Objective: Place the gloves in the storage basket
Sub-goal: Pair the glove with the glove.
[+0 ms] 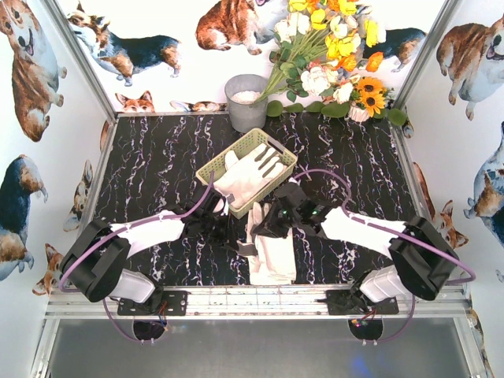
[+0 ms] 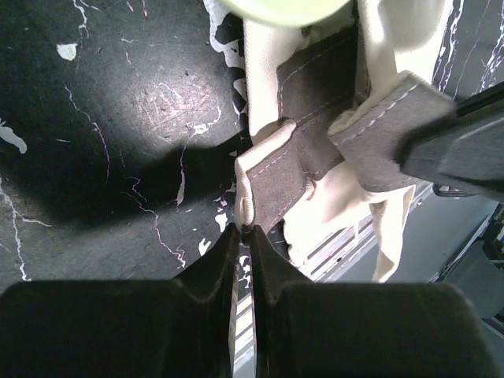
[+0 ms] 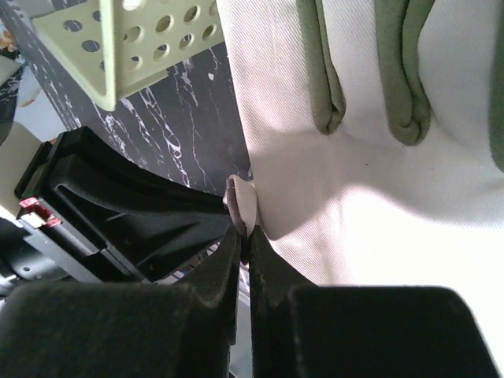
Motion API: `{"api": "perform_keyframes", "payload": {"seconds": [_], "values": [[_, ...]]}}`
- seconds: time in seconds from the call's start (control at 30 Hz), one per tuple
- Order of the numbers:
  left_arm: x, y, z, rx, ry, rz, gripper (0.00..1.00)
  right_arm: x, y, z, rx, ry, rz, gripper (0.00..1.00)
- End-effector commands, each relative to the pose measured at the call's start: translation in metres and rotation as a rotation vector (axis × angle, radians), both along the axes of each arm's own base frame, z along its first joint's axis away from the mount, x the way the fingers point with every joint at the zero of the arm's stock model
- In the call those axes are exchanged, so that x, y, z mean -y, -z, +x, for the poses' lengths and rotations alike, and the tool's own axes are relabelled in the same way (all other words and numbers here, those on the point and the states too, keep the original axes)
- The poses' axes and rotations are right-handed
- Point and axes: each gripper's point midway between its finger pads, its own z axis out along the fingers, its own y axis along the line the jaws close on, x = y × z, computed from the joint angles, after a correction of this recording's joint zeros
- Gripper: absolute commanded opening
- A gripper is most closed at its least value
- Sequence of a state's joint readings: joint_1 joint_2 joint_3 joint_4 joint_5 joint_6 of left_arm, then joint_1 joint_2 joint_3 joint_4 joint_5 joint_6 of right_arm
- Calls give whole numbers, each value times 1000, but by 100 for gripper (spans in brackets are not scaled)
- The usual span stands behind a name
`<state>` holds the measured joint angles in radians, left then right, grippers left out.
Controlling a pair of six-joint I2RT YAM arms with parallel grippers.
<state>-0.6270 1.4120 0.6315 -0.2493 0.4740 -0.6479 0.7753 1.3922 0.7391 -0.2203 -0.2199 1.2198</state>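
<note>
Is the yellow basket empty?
No, a white glove lies inside the storage basket.

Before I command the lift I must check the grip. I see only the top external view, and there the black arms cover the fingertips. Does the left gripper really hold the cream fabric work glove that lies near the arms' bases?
Observer: Yes. In the left wrist view the left gripper is shut on the edge of a grey patch of the cream fabric work glove.
Operator: And the right gripper?
Observer: Its wrist view shows the right gripper shut on a small fold at the edge of the cream fabric.
Operator: Is that pinch deep?
Observer: No, only the tip of the fold sits between the fingertips, so it may slip.
</note>
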Motion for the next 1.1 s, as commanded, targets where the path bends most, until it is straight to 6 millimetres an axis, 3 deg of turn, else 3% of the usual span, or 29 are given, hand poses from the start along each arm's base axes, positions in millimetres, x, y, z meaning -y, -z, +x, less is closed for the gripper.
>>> {"api": "perform_keyframes", "payload": {"seconds": [0.0, 0.33, 0.57, 0.77, 0.93, 1.07], "values": [[-2, -3, 5, 28, -13, -10, 0, -26, -20, 13, 53, 4, 75, 0], [-1, -2, 6, 29, -12, -9, 0, -47, -14, 2, 17, -51, 58, 0], [-1, -2, 7, 31, -16, -7, 0, -43, -1, -10, -17, -71, 1, 0], [0, -2, 8, 31, -19, -9, 0, -24, 4, -14, 1, -101, -120, 0], [0, -2, 9, 31, -22, -9, 0, -29, -1, -11, 27, -107, -87, 0], [-2, -4, 9, 38, -28, 2, 2, -43, -12, -8, 59, -151, -35, 21]]}}
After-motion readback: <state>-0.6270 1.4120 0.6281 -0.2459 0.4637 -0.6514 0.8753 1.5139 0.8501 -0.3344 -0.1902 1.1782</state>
